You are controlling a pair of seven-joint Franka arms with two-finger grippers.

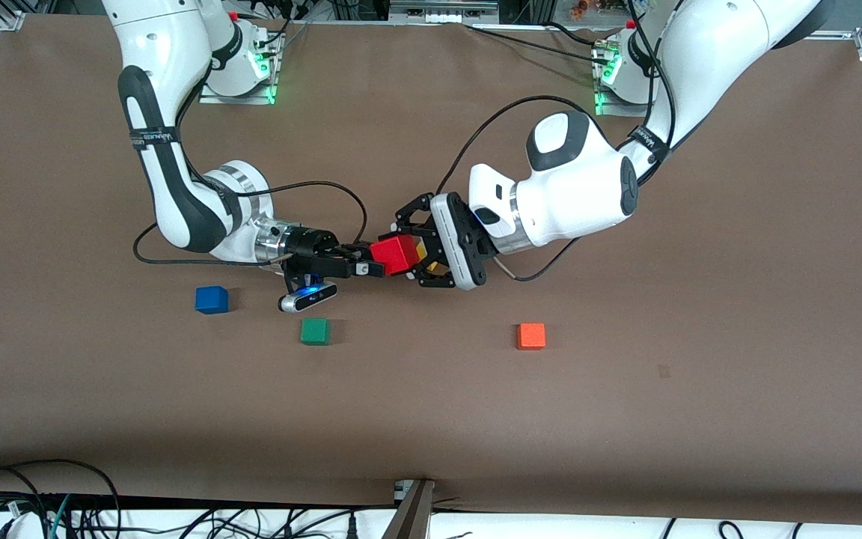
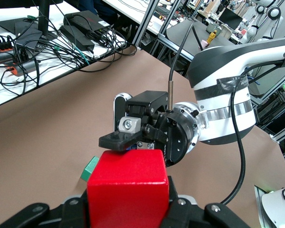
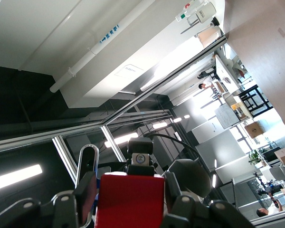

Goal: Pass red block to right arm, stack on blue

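Brown table [image 1: 700, 224], red block [image 1: 395, 253] held aloft

Smooth, bright faces on the red block [image 1: 395, 253], like plastic. Flat, dull brown cover on the table [image 1: 625, 419], like paper or cloth. Shiny white plastic shell and a shiny silver metal ring on the right arm [image 1: 240, 180]. Dull black right gripper [image 1: 368, 263]

— What's around me?
— A brown desk [image 1: 700, 419] under me, with black cables [image 1: 42, 501] tangled along its edge at six o'clock.
— And farther out?
— A side bench [image 2: 47, 42] cluttered with cords at ten o'clock, and long ceiling lights [image 3: 14, 176] glowing overhead.
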